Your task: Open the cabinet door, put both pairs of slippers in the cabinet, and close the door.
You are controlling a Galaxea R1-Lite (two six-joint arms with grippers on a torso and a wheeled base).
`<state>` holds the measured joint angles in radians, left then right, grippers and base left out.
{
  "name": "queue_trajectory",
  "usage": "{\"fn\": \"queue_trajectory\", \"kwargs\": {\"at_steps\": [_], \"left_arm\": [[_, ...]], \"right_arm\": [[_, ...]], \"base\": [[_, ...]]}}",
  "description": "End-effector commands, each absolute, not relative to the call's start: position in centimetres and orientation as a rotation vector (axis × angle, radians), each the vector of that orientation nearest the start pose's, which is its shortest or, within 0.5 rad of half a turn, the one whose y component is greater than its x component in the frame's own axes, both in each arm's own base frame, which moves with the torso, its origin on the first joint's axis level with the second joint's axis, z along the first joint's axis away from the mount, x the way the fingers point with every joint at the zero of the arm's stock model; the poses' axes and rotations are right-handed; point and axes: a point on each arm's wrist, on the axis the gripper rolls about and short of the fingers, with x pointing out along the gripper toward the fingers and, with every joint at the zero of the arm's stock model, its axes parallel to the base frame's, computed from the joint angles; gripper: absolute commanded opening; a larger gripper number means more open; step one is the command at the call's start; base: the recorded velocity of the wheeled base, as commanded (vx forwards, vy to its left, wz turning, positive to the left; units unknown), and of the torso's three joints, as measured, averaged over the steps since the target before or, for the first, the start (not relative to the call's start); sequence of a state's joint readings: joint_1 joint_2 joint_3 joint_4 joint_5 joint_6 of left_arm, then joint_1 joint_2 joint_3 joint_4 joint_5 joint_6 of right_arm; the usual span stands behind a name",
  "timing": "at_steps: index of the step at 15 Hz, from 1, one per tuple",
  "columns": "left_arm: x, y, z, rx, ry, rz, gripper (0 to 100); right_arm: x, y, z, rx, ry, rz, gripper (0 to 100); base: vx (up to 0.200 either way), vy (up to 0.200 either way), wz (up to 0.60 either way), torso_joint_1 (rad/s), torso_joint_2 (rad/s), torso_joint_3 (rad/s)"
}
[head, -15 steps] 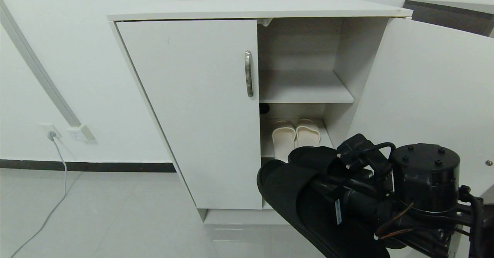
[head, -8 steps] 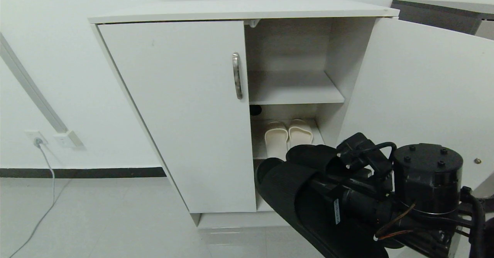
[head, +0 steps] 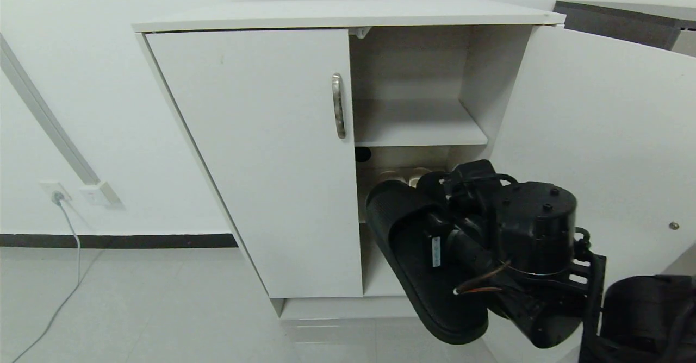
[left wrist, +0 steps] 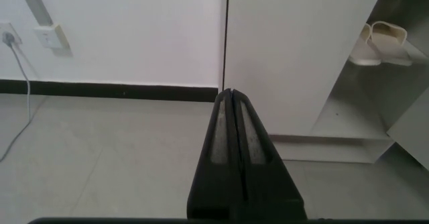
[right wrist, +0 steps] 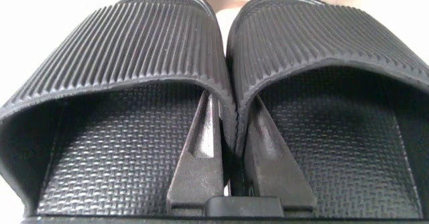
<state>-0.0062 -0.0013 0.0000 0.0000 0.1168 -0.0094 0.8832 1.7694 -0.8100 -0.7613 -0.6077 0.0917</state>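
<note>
The white cabinet [head: 348,14] has its left door [head: 261,151] closed and its right door [head: 598,135] swung wide open. A pair of black slippers [head: 413,243] hangs in front of the lower opening. My right gripper [right wrist: 231,150] is shut on their touching inner walls, one finger inside each slipper [right wrist: 134,56]. A white pair [head: 389,176] lies on the lower shelf, mostly hidden behind the black pair, and in the left wrist view the white pair [left wrist: 383,39] is visible. My left gripper [left wrist: 231,133] is shut and empty, low over the floor left of the cabinet.
The upper shelf [head: 418,126] is bare, and so is the bottom compartment [head: 375,279]. A metal handle [head: 338,106] sits on the closed door. A wall socket with a cable [head: 54,195] is at the left. Open tiled floor [head: 136,308] lies before the cabinet.
My right arm has lifted the black slippers up and toward the cabinet opening, so they now cover most of the white pair. The head camera shifted slightly.
</note>
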Motion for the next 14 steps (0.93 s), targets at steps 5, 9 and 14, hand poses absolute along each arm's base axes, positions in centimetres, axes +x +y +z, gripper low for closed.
{"fn": "queue_trajectory", "kwargs": {"at_steps": [5,9,14], "left_arm": [[-2.3,0.3,7.5,-0.009,0.000,0.104,0],[-2.3,0.3,7.5,-0.009,0.000,0.104,0],[-2.3,0.3,7.5,-0.009,0.000,0.106,0]], "right_arm": [[23.4,27.8,23.1,-0.008,0.152,0.106,0],[25.3,27.6,24.1,0.022,0.189,0.019,0],[25.4,27.4,24.2,0.022,0.188,0.011,0]], "base": [[0.000,0.000,0.00,0.000,0.00,0.000],[0.000,0.000,0.00,0.000,0.00,0.000],[0.000,0.000,0.00,0.000,0.00,0.000]]}}
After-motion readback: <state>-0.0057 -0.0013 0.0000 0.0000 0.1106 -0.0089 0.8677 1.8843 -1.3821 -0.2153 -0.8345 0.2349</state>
